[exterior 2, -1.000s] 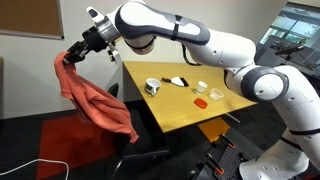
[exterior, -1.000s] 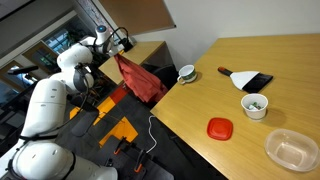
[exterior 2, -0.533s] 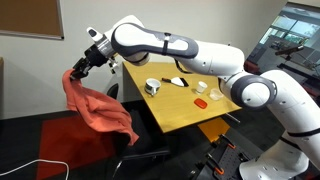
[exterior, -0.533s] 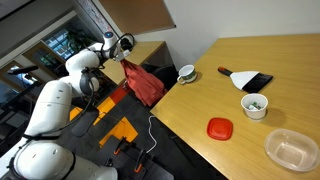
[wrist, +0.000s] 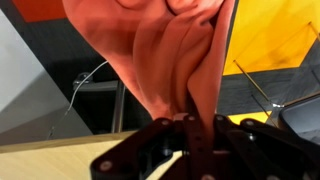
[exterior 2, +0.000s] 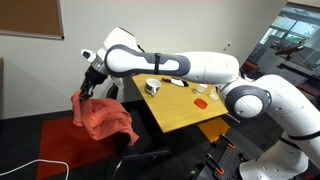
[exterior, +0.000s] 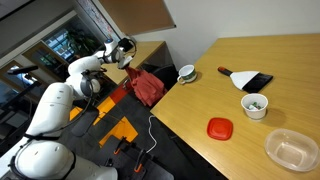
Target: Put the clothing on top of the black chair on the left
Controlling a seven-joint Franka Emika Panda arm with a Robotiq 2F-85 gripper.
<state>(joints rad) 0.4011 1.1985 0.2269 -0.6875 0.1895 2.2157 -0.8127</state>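
The clothing is a salmon-red garment (exterior 2: 103,118). It hangs in folds from my gripper (exterior 2: 88,89) and bunches low beside the wooden table, over the black chair (exterior 2: 146,153). In an exterior view the garment (exterior: 146,86) shows beside the table's left edge, under my gripper (exterior: 126,62). In the wrist view the cloth (wrist: 165,60) fills the upper frame and runs down into my gripper (wrist: 186,128), whose fingers are shut on it. The chair's seat is mostly hidden by the cloth.
The wooden table (exterior: 240,110) holds a cup (exterior: 187,73), a black-and-white dustpan (exterior: 250,80), a white bowl (exterior: 255,105), a red lid (exterior: 220,128) and a clear container (exterior: 292,149). Cables and orange floor patches (exterior: 120,130) lie below. A wall board (exterior 2: 30,18) hangs behind.
My gripper has come down and moved toward the chair with the garment. The cloth, hanging long before, now bunches up lower beside the table.
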